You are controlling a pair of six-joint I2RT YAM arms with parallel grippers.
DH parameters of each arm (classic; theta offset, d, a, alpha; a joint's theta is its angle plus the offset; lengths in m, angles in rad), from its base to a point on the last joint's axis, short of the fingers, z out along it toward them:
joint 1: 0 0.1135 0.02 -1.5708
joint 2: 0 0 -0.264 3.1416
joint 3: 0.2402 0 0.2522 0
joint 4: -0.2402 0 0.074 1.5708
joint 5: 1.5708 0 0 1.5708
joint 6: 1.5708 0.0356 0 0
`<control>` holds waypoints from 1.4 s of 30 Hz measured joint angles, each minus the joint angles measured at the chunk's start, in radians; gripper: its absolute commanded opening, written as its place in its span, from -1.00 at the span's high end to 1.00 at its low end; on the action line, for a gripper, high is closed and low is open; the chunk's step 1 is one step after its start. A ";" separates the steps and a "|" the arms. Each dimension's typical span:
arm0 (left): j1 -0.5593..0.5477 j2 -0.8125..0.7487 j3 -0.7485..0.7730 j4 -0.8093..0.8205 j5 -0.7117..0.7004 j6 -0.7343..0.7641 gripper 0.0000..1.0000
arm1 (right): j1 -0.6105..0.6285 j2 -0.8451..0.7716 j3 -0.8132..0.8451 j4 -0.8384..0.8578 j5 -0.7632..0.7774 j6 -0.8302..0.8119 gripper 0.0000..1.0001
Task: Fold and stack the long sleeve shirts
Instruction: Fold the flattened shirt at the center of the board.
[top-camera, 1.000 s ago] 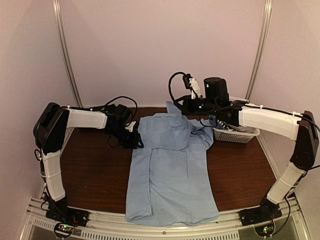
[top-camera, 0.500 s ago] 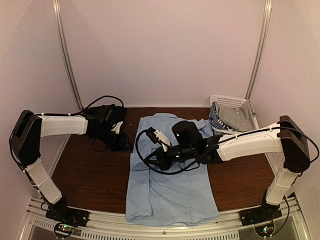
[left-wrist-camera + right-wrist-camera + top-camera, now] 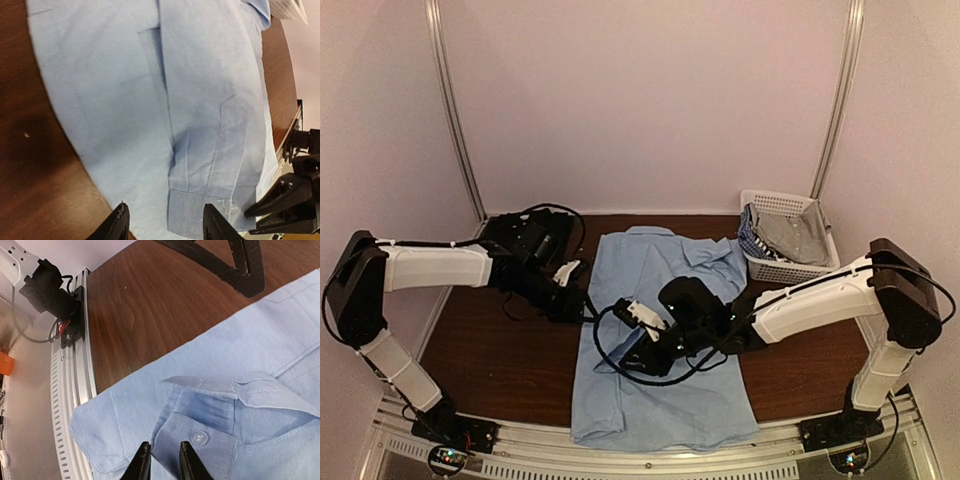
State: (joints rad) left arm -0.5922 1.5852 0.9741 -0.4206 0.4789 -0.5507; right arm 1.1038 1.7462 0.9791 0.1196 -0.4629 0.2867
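Top external view: my right gripper (image 3: 164,462) has swung from upper right to mid-frame over the light blue shirt (image 3: 665,340) flat on the counter (image 3: 510,350), narrowly apart and empty, left gripper (image 3: 165,225) spread at its left edge, so body fold looks next.

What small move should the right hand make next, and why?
Probably move the right hand back a little, away from the buttoned cuff of the light blue cloth long sleeve shirt. The hand hovers just above that cuff, holding nothing, and the shirt lies only partly folded.

top: high, behind, facing down | wrists: close — (both) over blue shirt (image 3: 100,90)
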 measured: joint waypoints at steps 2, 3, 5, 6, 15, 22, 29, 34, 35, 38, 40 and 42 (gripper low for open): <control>-0.053 -0.001 -0.005 0.001 0.011 0.001 -0.05 | 0.001 -0.010 -0.014 -0.029 0.021 -0.002 0.10; -0.079 -0.002 -0.011 0.002 0.014 0.001 -0.06 | 0.002 -0.019 -0.019 -0.042 0.032 0.003 0.01; -0.114 -0.007 -0.025 0.000 0.015 0.000 -0.05 | 0.002 -0.057 -0.031 -0.071 0.063 -0.001 -0.11; -0.128 -0.009 -0.034 0.000 0.014 0.000 -0.04 | 0.002 -0.079 -0.032 -0.081 0.081 0.002 -0.16; -0.194 0.006 -0.058 0.000 -0.039 -0.029 0.05 | -0.031 -0.230 -0.032 -0.104 0.245 0.043 -0.30; -0.270 0.104 -0.057 0.010 -0.054 -0.064 0.18 | -0.086 -0.237 -0.032 -0.135 0.331 0.080 -0.34; -0.309 0.120 -0.056 0.016 -0.055 -0.107 0.77 | -0.092 -0.237 -0.033 -0.135 0.354 0.090 -0.36; -0.318 0.108 -0.056 0.026 -0.052 -0.135 1.00 | -0.097 -0.237 -0.035 -0.134 0.361 0.099 -0.36; -0.318 0.100 -0.056 0.027 -0.051 -0.139 1.00 | -0.100 -0.237 -0.036 -0.134 0.363 0.103 -0.36; -0.319 0.061 -0.056 0.027 -0.045 -0.156 1.00 | -0.114 -0.237 -0.035 -0.135 0.375 0.111 -0.36; -0.322 0.029 -0.058 0.026 -0.041 -0.165 1.00 | -0.127 -0.237 -0.035 -0.140 0.386 0.119 -0.37; -0.330 -0.016 -0.066 0.022 -0.039 -0.175 1.00 | -0.145 -0.237 -0.035 -0.151 0.396 0.131 -0.37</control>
State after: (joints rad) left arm -0.9218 1.5692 0.9081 -0.3988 0.4397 -0.7258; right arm 0.9592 1.5093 0.9440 -0.0311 -0.0673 0.4179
